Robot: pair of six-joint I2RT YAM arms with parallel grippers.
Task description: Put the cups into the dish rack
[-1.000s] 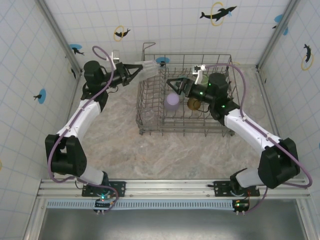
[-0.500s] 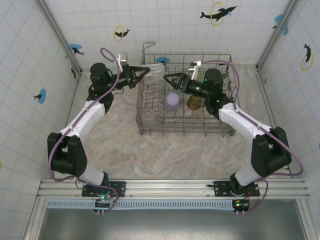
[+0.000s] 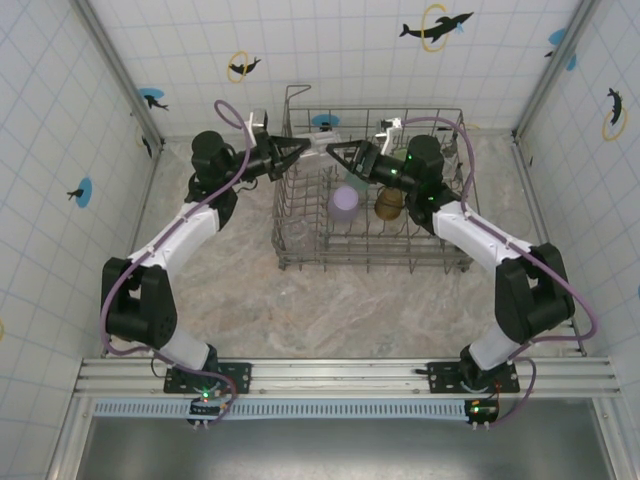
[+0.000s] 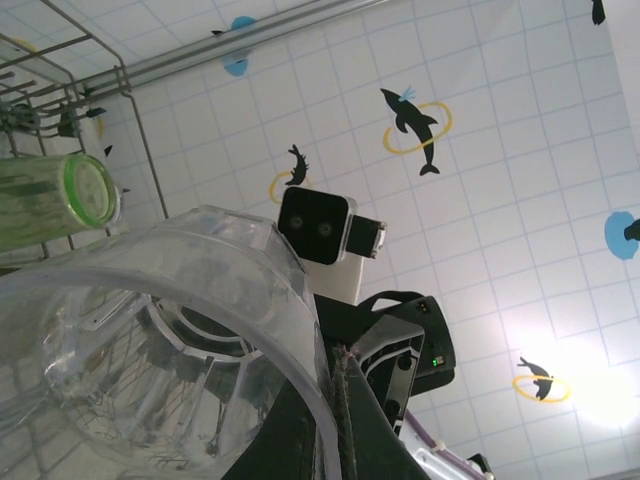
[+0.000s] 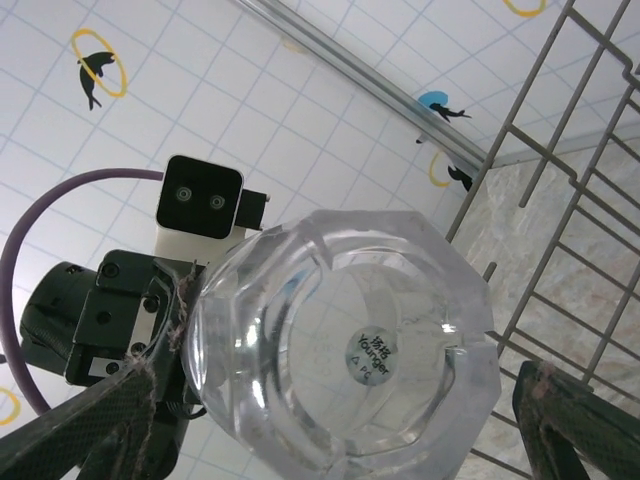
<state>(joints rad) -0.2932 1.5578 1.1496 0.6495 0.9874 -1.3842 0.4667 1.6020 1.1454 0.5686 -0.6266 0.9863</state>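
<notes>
My left gripper (image 3: 300, 149) is shut on a clear cup (image 3: 316, 143), held on its side above the far left corner of the dish rack (image 3: 300, 240). Its rim and one dark finger (image 4: 348, 405) are close up in the left wrist view. My right gripper (image 3: 336, 151) faces it from the right, open, with its fingers (image 5: 105, 405) on either side of the clear cup's base (image 5: 350, 345) and apart from it. Inside the rack stand a lavender cup (image 3: 345, 200) and an amber-brown cup (image 3: 387, 206). A lime green cup (image 4: 60, 198) lies in the rack too.
The rack's tall wire handle (image 3: 292, 100) rises just behind the two grippers. Its wire wall (image 5: 560, 180) runs close to the left of the clear cup. Tiled walls close in the table on three sides, with marbled tabletop (image 3: 340, 300) in front of the rack.
The left arm carried the clear cup rightward to the rack's far left corner. The right gripper moved left until its open fingers met the cup's base.
</notes>
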